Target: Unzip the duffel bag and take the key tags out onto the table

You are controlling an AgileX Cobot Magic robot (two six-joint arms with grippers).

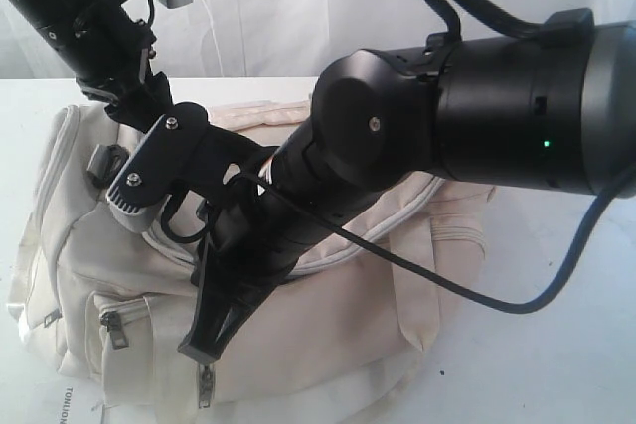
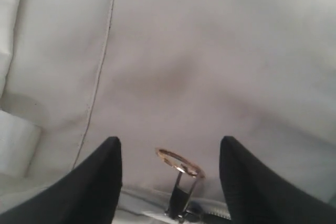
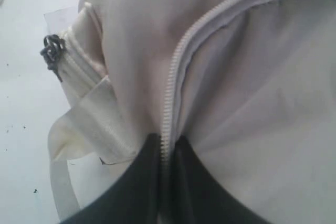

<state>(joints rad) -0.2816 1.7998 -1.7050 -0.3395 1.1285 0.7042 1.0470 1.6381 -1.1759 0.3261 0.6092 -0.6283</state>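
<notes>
The cream-white duffel bag (image 1: 328, 345) lies on the white table (image 1: 566, 364). My left gripper (image 2: 170, 140) is open over the bag's grey fabric (image 2: 210, 66). A dark zip pull with a gold ring (image 2: 178, 163) stands free between its fingers, touching neither. In the exterior view the left gripper is partly hidden behind the right arm (image 1: 378, 136). My right gripper (image 3: 167, 137) is shut on a toothed zip edge (image 3: 170, 87) of the bag (image 3: 262, 103). One of its black fingers (image 1: 204, 340) reaches down the bag's front. The key tags are out of view.
Front pockets carry dark zip pulls (image 1: 117, 330) (image 1: 206, 382). A side pocket pull (image 3: 51, 51) and a webbing handle (image 3: 100, 129) lie near the right gripper. The right arm's cable (image 1: 447, 285) loops over the bag. A white curtain hangs behind the table.
</notes>
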